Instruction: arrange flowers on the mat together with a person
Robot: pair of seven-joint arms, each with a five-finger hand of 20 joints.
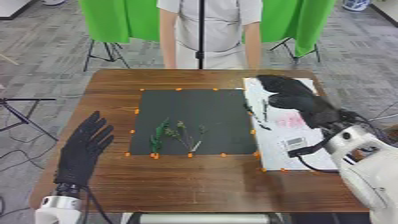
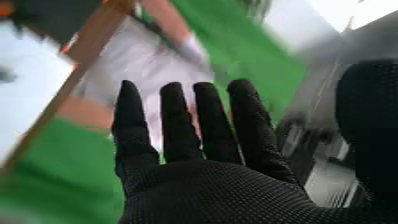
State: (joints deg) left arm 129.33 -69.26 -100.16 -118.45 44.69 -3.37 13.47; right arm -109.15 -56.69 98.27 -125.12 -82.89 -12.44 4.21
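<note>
"Flowers (image 1: 157, 141), where are they in the head view?"

"Lying on the dark mat (image 1: 209, 111), in its left half, close to the edge nearest the robot. The leafy green one is closest to the left hand (image 1: 78, 162)."

"And that hand?"

"Beside the mat, on its left, fingers straight and a little apart, holding nothing. Whether it touches the table (image 1: 191, 192) I can't tell."

"What about the right hand (image 1: 308, 106)?"

"Over the white sheet (image 1: 289, 137), on the other side of the mat, well apart from the flowers. It hides part of the sheet. Thin dark pieces (image 1: 265, 109) lie just beside it; too small for me to name."

"Anything hard to make out among the flowers?"

"Their heads. They're tiny, and the thin stems nearly sink into the mat."

"Now the right wrist view?"

"The right hand (image 2: 213, 192) has its fingers straight and spread, with gaps between them and nothing pinched. The thumb is cut off by the picture's edge. The white sheet is farther off, cut off too."
</note>
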